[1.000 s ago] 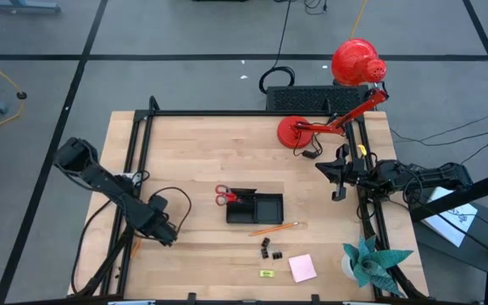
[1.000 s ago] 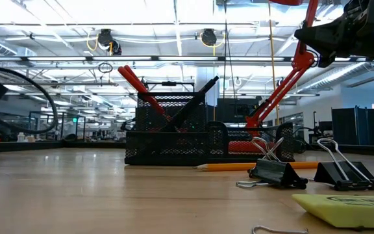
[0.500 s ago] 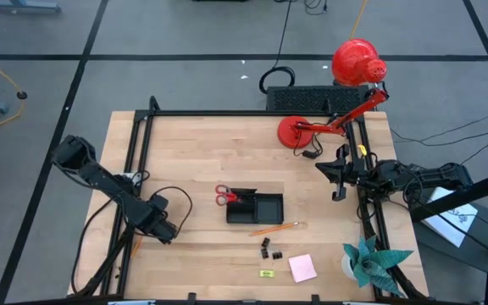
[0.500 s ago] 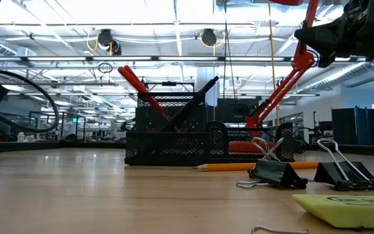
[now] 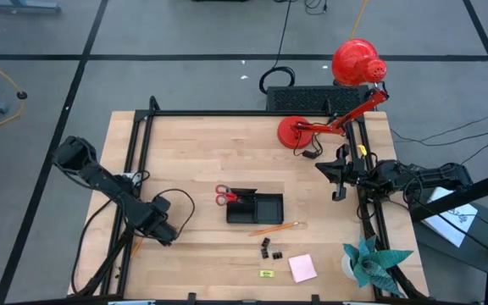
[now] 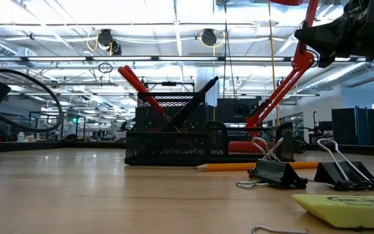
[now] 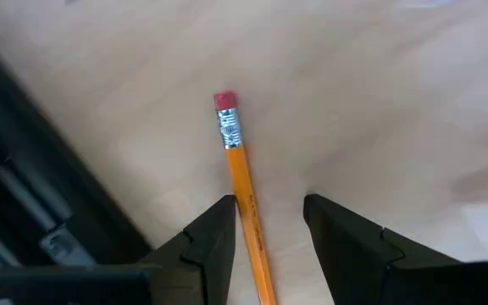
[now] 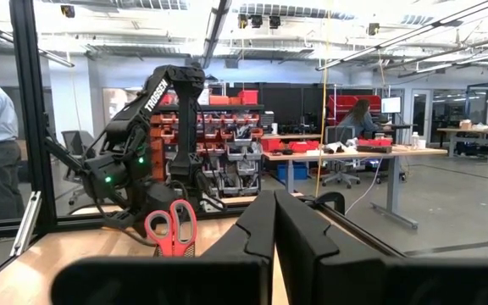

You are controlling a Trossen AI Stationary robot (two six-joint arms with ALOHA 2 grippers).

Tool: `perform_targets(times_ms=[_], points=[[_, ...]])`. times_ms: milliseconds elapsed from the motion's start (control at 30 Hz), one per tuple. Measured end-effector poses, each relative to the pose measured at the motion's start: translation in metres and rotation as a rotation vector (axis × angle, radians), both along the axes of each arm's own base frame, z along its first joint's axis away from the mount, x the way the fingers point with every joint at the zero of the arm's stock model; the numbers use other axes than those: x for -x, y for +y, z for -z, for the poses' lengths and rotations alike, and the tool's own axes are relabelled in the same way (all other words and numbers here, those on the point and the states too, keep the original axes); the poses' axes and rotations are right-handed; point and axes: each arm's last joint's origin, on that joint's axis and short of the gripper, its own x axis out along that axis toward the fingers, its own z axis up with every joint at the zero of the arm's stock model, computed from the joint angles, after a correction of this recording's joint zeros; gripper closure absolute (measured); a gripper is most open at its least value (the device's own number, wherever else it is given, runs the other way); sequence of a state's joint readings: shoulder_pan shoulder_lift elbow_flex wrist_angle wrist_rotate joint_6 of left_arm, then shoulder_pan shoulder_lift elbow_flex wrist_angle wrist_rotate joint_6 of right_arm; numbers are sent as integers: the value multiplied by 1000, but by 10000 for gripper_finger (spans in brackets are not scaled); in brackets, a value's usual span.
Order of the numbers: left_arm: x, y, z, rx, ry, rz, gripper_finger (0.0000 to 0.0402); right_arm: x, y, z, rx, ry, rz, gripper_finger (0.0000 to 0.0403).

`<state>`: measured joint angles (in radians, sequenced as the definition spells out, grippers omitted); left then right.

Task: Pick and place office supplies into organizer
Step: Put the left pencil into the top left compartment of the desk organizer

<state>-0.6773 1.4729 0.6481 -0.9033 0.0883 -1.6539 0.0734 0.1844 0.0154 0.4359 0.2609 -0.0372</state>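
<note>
My left gripper [image 5: 161, 227] points down near the table's left edge, open. Its two fingers stand on either side of an orange pencil [image 7: 237, 161] that lies flat on the wood, eraser end ahead and closer to one finger [image 7: 214, 233]. The black organizer [image 5: 254, 207] stands mid-table. Red-handled scissors [image 5: 224, 196] and a dark pen [image 6: 197, 97] stick out of it. A second pencil [image 5: 278, 227], black clips [image 5: 269, 248], a pink pad [image 5: 302, 268] and a yellow-green piece [image 5: 266, 274] lie on the table nearer the front. My right gripper [image 5: 339, 182] waits shut at the right edge.
A red desk lamp [image 5: 333, 119] and a black ribbed box [image 5: 307, 97] stand at the far right. A teal paper plant [image 5: 371, 261] sits at the near right corner. A black frame rail [image 5: 134, 169] and a looped cable [image 5: 176, 203] run beside my left arm.
My left gripper has stayed over the pencil and rolled a little about its own downward line. Its cable loop has shifted slightly.
</note>
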Motion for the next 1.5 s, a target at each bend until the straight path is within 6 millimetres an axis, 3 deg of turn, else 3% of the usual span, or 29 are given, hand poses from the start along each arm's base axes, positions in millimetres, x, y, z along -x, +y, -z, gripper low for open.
perform_targets(times_ms=[200,700,1100,1233,1500], points=[[-17,-12,-5,100,-152,70,238,0,0,0,0,0,0,399],[-44,-21,-9,132,-470,254,238,0,0,0,0,0,0,399],[-40,-24,-9,172,-442,402,238,0,0,0,0,0,0,399],[-33,-39,-11,242,-447,418,238,0,0,0,0,0,0,399],[-28,-75,-41,238,-555,440,238,0,0,0,-5,-1,0,399]])
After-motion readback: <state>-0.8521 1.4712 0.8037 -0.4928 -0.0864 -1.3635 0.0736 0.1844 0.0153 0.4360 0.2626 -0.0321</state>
